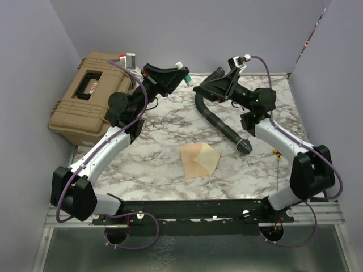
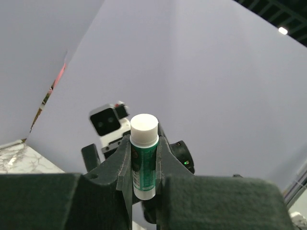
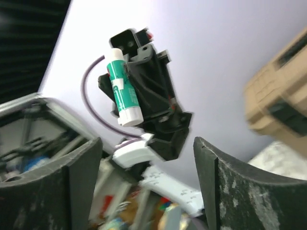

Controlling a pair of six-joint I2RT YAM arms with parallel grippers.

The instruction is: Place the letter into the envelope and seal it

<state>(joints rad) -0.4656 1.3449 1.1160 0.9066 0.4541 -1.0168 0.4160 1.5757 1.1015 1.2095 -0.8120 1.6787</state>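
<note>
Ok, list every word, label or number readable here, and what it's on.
Nothing here is legible.
On the glue stick: white print on its green wrapper, too blurred to read.
On the tan case: a small label by the handle, too small to read.

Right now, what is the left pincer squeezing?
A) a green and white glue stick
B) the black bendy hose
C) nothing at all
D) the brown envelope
A: in the left wrist view, the left pincer is closed on the glue stick, white cap pointing up, while the envelope lies by itself on the table.
</note>
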